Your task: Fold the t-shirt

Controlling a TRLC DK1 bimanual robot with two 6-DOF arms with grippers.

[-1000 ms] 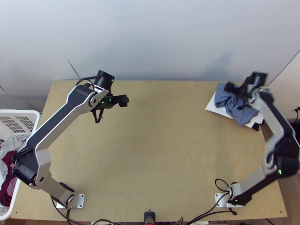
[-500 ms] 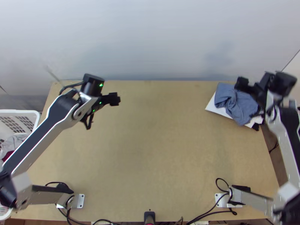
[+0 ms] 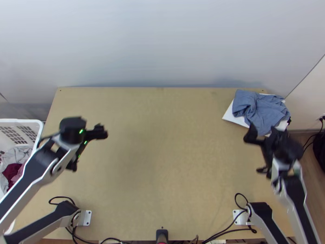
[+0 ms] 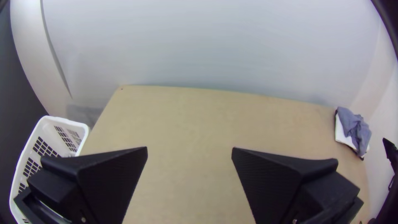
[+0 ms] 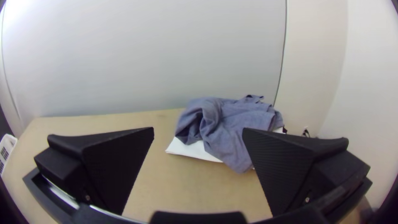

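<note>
Over the table's left part hangs my left gripper (image 3: pixel 100 132); in its wrist view the left gripper (image 4: pixel 190 153) is open with nothing between its fingers. Near the table's right edge, on the near side of the cloth pile, is my right gripper (image 3: pixel 252 152); the right wrist view has the right gripper (image 5: pixel 198 135) open and holding nothing. A blue-grey cloth (image 3: pixel 260 110) lies bunched on a white folded cloth (image 3: pixel 229 115) at the far right corner. In the right wrist view the blue-grey cloth (image 5: pixel 232 128) appears beyond the fingers, its folds loose.
A white basket (image 3: pixel 40 131) with grey and dark red cloths (image 3: pixel 12 173) stands at the table's left side. The table (image 3: pixel 162 162) is bare between the arms. Black cables (image 3: pixel 240 199) lie by the arm bases, and a wall rises behind the far edge.
Both arms have drawn back toward the near side. The left gripper has moved left and nearer; the right one has left its place over the blue-grey cloth, which now shows more fully.
</note>
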